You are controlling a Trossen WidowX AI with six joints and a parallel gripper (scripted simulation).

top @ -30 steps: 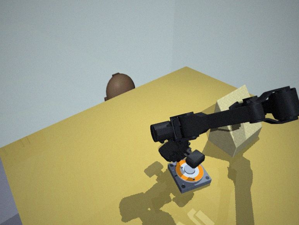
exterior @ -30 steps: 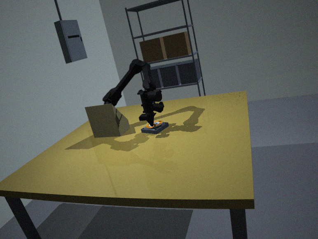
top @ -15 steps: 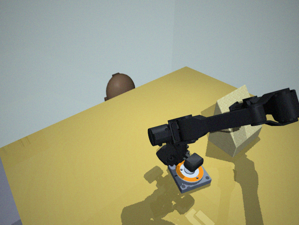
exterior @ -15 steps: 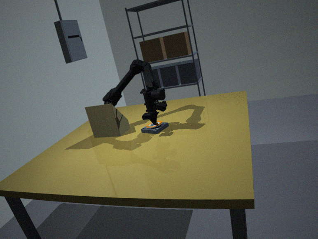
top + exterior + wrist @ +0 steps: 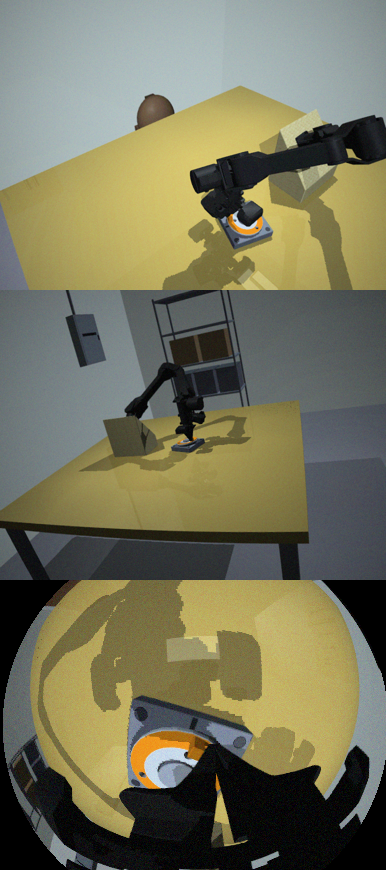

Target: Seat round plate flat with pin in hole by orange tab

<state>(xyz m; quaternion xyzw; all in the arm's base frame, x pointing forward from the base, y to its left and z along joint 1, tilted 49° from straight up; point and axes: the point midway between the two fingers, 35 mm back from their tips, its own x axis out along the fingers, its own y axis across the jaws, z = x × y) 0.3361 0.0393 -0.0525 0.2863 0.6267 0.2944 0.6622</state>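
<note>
— Gripper (image 5: 214, 754) state? 
— Clenched, with nothing between the fingers; the jaws are seen pressed together in the wrist view. The tips are lowered over the round plate (image 5: 155, 761), above its rim; contact cannot be confirmed.

— Plate position noted? 
— It is seated on the grey square base (image 5: 263, 232), orange ring outermost, pale disc within. Its centre is covered by the gripper (image 5: 246, 218) in the top view. Whether it lies flat or tilted cannot be judged. An orange tab (image 5: 198, 746) is made out at the plate's rim, just beside the fingertips; the hole and pin are not resolved.

— Base? 
— It is placed on the yellow table (image 5: 218, 483), with dark corner holes visible in the top view.

— Surroundings recorded? 
— A tan box (image 5: 307, 183) is found near the base, under the arm's forearm (image 5: 296, 155). A brown rounded object (image 5: 155, 110) is seen beyond the table's far edge. In the exterior view a metal shelf (image 5: 202, 346) with a cardboard carton is noted behind the table, and a grey wall cabinet (image 5: 85, 339) is hung at upper left.
</note>
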